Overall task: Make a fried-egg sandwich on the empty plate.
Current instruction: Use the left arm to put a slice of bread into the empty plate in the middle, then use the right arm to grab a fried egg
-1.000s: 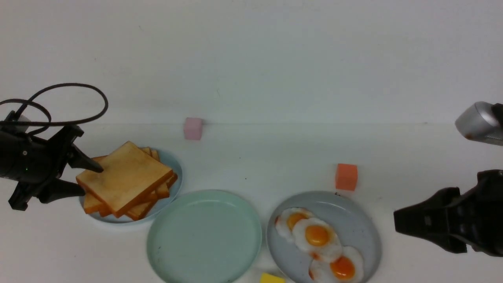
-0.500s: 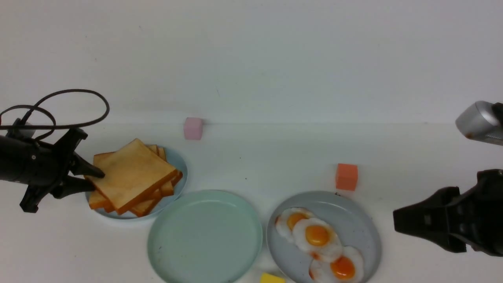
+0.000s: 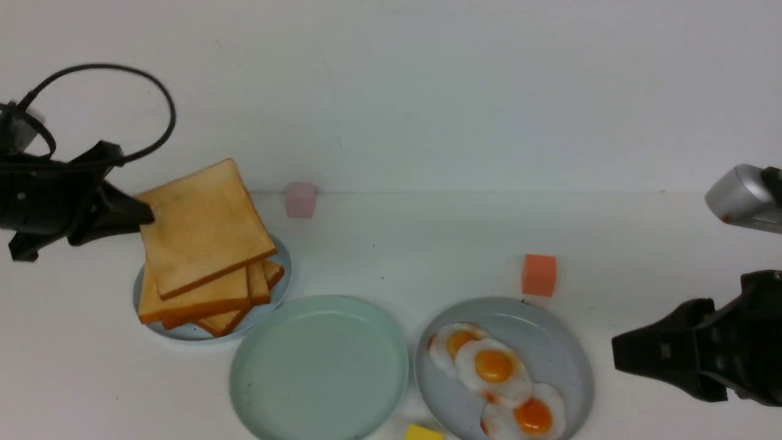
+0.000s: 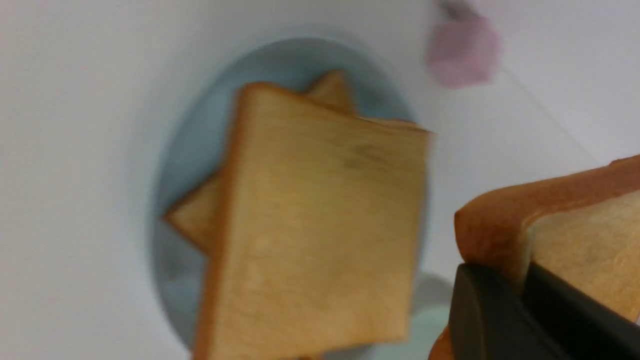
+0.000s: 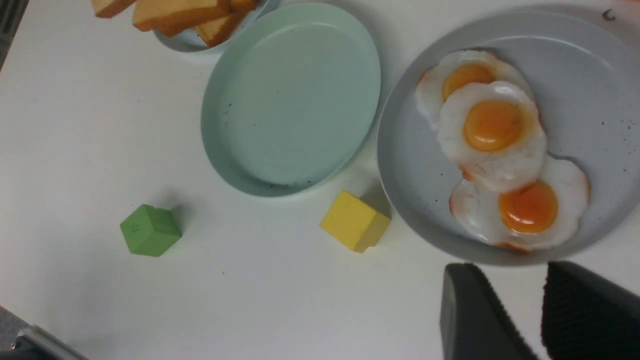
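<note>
Toast slice [image 3: 204,226], in the front view, hangs tilted above the toast stack [image 3: 195,299] on the sky-blue plate [image 3: 282,266], pinched at one corner by the left gripper [image 3: 145,215]; that arm reaches in from the left, roughly level, its cable looped above. The mint-green plate [image 3: 317,366] lies bare just beside the stack, nearer the camera. With so slight a hold the slice could swing, so I judge the carry wants to be slow and level, with the release low over the plate's middle. The right gripper [image 3: 616,353] hovers well above the table beside the grey-blue plate [image 3: 568,373] of fried eggs [image 3: 493,365].

Left wrist view: dark fingers [image 4: 480,310] clamp the slice's crust; the stack below is blurred.

Right wrist view: the right jaws stand partly apart, holding nothing, close to the egg plate's rim; the mint-green plate shows bare.
</note>
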{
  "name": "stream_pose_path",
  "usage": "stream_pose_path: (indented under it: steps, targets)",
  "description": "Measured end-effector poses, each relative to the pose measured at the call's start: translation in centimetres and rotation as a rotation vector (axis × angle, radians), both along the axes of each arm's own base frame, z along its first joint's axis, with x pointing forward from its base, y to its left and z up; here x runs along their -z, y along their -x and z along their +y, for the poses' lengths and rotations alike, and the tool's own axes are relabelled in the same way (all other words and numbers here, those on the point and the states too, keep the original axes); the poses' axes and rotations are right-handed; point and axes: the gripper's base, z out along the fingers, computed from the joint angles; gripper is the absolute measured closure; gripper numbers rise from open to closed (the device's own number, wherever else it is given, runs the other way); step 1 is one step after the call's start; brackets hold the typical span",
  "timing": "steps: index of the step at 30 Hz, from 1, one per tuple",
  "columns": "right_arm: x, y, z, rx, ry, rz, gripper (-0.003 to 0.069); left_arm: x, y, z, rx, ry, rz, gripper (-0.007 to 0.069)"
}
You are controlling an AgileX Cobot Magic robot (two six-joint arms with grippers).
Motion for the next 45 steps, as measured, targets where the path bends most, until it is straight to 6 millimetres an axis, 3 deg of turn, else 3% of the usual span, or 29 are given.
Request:
stream_pose_path:
  steps: [2, 5, 10, 16, 19, 24, 30, 32, 37, 41, 45]
  targets:
    - [0.0, 0.0, 0.0, 0.0, 0.003, -0.001, 0.0418, 0.0, 0.1, -1.4, 0.094, -0.027, -0.014, 0.0582]
    - [0.3, -0.2, -0.1, -0.004, 0.035, -0.003, 0.0418, 1.3, 0.0, -5.6, 0.282, -0.071, 0.014, 0.0582]
    - [1.3, -1.1, 0.1, -0.008, 0.072, 0.038, 0.0418, 4.8, -0.3, -10.4, 0.383, -0.132, 0.138, 0.0582]
    - [2.8, -2.2, 0.6, -0.012, 0.098, 0.108, 0.0418, 7.7, -0.8, -12.5, 0.359, -0.182, 0.206, 0.0582]
    - [3.3, -2.5, 0.7, -0.015, 0.108, 0.135, 0.0417, 7.9, -0.8, -13.0, 0.357, -0.187, 0.208, 0.0575]
    - [4.3, -3.2, 1.0, -0.011, 0.123, 0.186, 0.0399, 7.9, -0.7, -13.1, 0.379, -0.227, 0.204, 0.0501]
    - [5.2, -5.6, 1.6, 0.011, 0.16, 0.225, 0.0352, 4.2, -0.8, -12.4, 0.386, -0.311, 0.18, 0.0309]
    - [5.3, -7.2, 2.0, 0.04, 0.155, 0.178, 0.0348, 1.4, -0.4, -12.2, 0.409, -0.341, 0.156, 0.0253]
    - [6.5, -9.7, 2.7, 0.027, 0.194, 0.189, 0.0347, -3.3, 2.0, -12.2, 0.465, -0.32, 0.139, 0.0224]
    - [7.2, -11.4, 3.5, -0.078, 0.263, 0.232, 0.0347, -5.7, 4.3, -13.1, 0.535, -0.309, 0.105, 0.0221]
    - [8.9, -14.5, 3.2, -0.185, 0.302, 0.291, 0.0346, -7.4, 8.8, -16.2, 0.675, -0.311, 0.029, 0.0221]
